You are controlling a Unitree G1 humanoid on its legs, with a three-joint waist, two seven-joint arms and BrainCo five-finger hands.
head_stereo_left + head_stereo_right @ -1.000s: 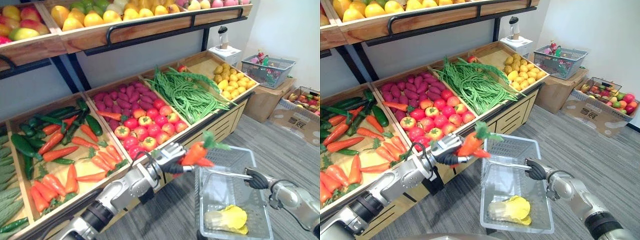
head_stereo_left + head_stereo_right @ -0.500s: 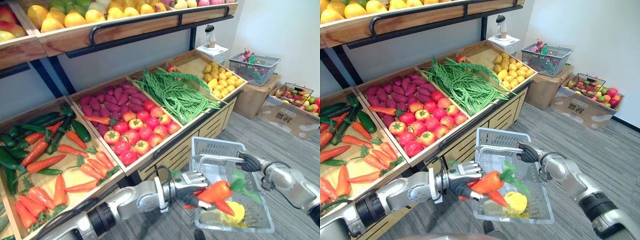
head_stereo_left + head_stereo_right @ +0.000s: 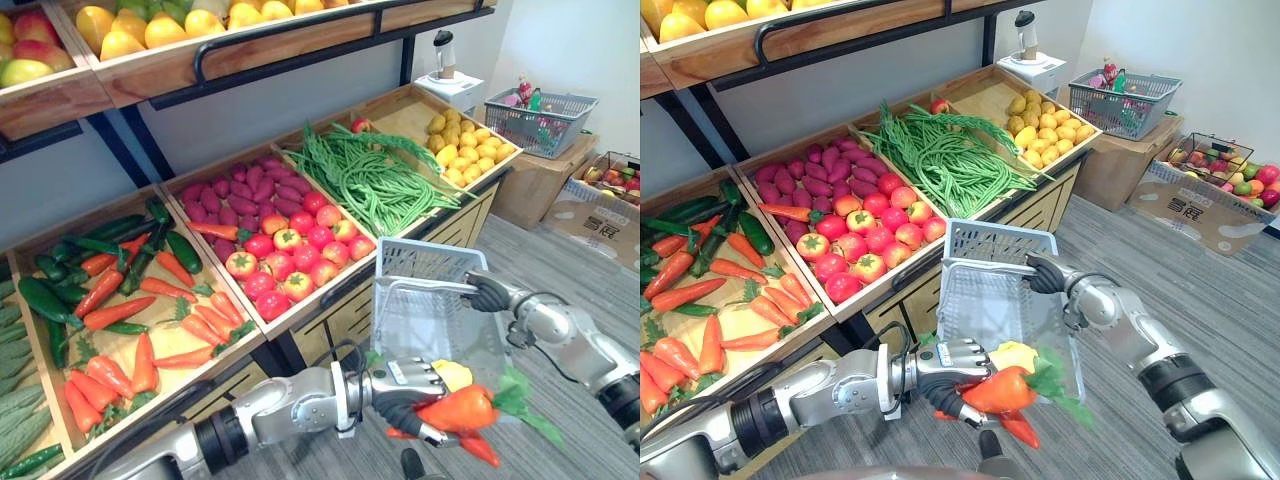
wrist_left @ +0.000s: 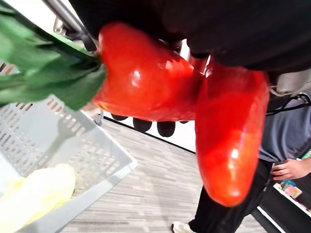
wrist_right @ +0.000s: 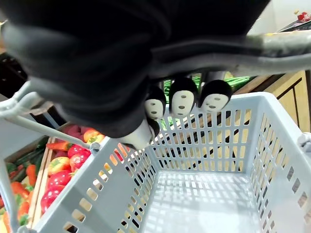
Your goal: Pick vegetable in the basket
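Observation:
My left hand (image 3: 400, 385) is shut on two orange carrots (image 3: 455, 410) with green leaves, held low by the near end of the grey plastic basket (image 3: 425, 258). In the left wrist view the carrots (image 4: 146, 77) hang beside the basket (image 4: 73, 141), with a yellow vegetable (image 4: 34, 194) lying inside it. That yellow vegetable (image 3: 1012, 352) also peeks out behind the carrots (image 3: 998, 390). My right hand (image 3: 487, 293) is curled round the basket's handle at its far right side; its fingers (image 5: 182, 99) wrap the bar above the basket wall (image 5: 209, 141).
The wooden stand on the left holds carrots and cucumbers (image 3: 120, 290), tomatoes (image 3: 290, 260), green beans (image 3: 375, 185) and yellow produce (image 3: 465, 150). Fruit fills the upper shelf (image 3: 180, 25). Another basket (image 3: 545, 120) sits on a cardboard box at right. A person (image 4: 286, 165) stands nearby.
My left hand has carried the carrots nearer, from the basket's left side to its near end. The right hand still holds the handle. The camera has shifted.

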